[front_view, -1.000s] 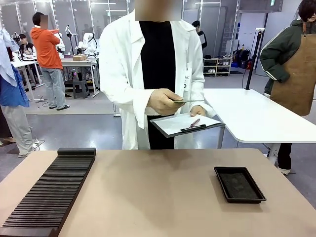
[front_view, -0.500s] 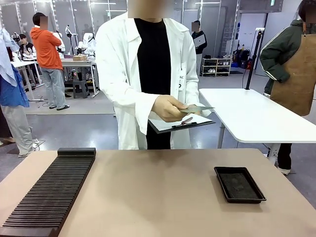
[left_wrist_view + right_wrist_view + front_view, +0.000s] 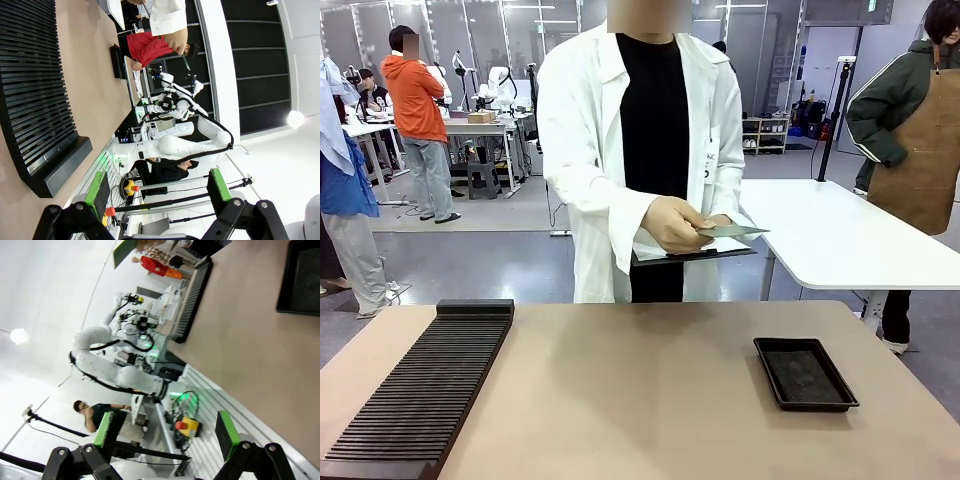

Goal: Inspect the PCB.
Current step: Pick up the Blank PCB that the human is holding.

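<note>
Left pincer (image 3: 159, 189) and right pincer (image 3: 164, 432) spread, empty; PCB (image 3: 732, 230) in person's hand (image 3: 675, 225).

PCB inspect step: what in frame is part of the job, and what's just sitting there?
In the job:
PCB, held nearly flat in the person's hand
clipboard, held just beneath it

Lying about:
tray, on the table, robot's right
slotted rack, robot's left
left gripper and right gripper, both open, holding nothing
</note>
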Controlling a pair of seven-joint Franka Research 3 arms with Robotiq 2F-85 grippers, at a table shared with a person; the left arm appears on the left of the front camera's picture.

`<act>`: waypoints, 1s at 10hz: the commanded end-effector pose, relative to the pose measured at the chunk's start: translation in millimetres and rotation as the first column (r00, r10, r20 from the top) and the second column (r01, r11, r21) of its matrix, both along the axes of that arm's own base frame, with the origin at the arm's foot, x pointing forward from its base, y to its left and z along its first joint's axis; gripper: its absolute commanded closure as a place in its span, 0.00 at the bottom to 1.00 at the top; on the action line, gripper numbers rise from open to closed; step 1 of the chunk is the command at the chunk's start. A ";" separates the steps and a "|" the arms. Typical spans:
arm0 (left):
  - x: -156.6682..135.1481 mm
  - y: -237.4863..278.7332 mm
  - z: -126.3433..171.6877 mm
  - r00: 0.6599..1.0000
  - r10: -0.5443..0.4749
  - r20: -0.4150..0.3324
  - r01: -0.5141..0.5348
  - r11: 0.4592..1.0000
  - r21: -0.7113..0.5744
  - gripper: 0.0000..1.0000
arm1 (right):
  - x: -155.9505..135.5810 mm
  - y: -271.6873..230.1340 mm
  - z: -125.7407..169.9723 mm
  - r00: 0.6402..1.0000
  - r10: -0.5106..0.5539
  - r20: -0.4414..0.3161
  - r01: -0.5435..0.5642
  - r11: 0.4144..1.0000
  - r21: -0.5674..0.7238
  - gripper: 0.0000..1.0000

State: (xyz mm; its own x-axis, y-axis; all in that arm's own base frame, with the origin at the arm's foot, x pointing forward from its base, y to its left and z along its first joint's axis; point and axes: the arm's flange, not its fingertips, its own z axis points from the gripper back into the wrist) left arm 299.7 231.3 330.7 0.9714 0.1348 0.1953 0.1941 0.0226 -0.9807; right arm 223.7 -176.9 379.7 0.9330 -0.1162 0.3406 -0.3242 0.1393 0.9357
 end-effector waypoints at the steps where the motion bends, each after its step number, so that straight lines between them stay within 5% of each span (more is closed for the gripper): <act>1: 1.0 -0.6 -0.2 1.000 0.003 0.001 -0.003 1.000 0.004 0.00 | 9.4 10.8 57.7 0.997 0.025 -0.067 -0.025 1.000 0.005 0.00; 5: 1.0 -0.6 -0.2 1.000 0.003 0.001 -0.003 1.000 0.004 0.00 | 51.0 35.8 113.2 0.989 0.038 -0.143 -0.040 0.999 -0.016 0.00; 10: 1.0 -0.6 -0.2 1.000 0.003 0.001 -0.003 1.000 0.004 0.00 | 119.7 103.8 138.0 0.943 0.100 -0.318 -0.093 0.995 0.039 0.00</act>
State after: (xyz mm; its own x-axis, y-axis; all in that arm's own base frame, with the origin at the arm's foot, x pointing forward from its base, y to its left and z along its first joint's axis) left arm 300.0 230.9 330.6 0.9716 0.1338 0.1950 0.1938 0.0220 -0.9808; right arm 325.2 -85.8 503.3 0.9964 -0.0116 0.0845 -0.0831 0.0901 0.9925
